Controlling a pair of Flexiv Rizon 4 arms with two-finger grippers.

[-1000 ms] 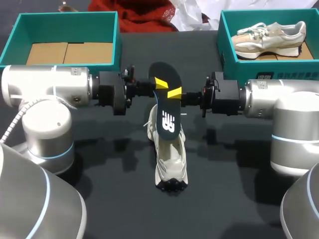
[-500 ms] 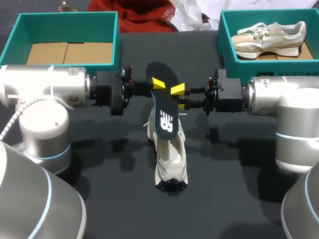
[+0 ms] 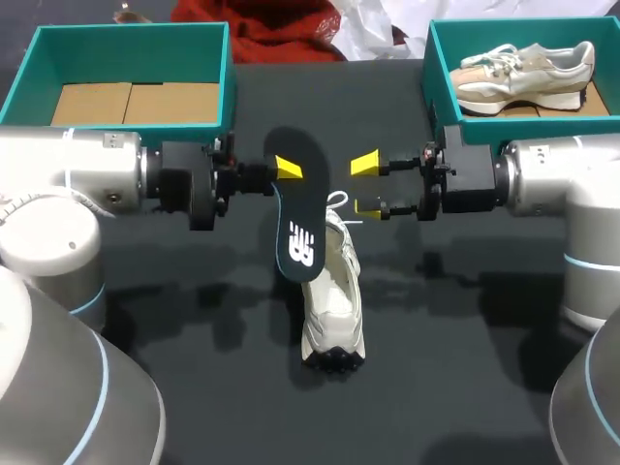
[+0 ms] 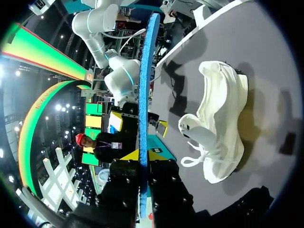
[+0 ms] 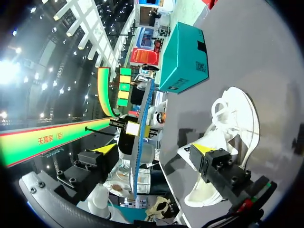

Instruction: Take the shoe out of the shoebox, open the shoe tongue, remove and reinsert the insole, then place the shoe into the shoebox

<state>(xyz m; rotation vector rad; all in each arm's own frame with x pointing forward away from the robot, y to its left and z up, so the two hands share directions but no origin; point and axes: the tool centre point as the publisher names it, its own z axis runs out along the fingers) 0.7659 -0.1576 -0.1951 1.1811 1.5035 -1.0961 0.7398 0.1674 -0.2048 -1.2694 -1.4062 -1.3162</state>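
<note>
A black insole (image 3: 295, 208) hangs in the air over the table, pinched near its upper end by my left gripper (image 3: 286, 168), which is shut on it. In the left wrist view the insole (image 4: 142, 95) shows edge-on, blue, between the yellow tips of that gripper (image 4: 142, 155). A white shoe (image 3: 331, 295) lies on the black table under and just right of the insole, also seen beside it (image 4: 216, 128). My right gripper (image 3: 366, 184) stands open to the right of the insole, touching nothing. From the right wrist, its gripper (image 5: 154, 148) is open, with the insole (image 5: 140, 137) ahead and the shoe (image 5: 228, 137) below.
A teal shoebox (image 3: 431, 68) at the back right holds a second pale shoe (image 3: 523, 73). Another teal box (image 3: 228, 77) at the back left has cardboard in its bottom. Red cloth and white paper lie along the far edge.
My right gripper let go of the insole, opened wide and drew back to the right. The left arm carried the insole a little to the left, off the shoe.
</note>
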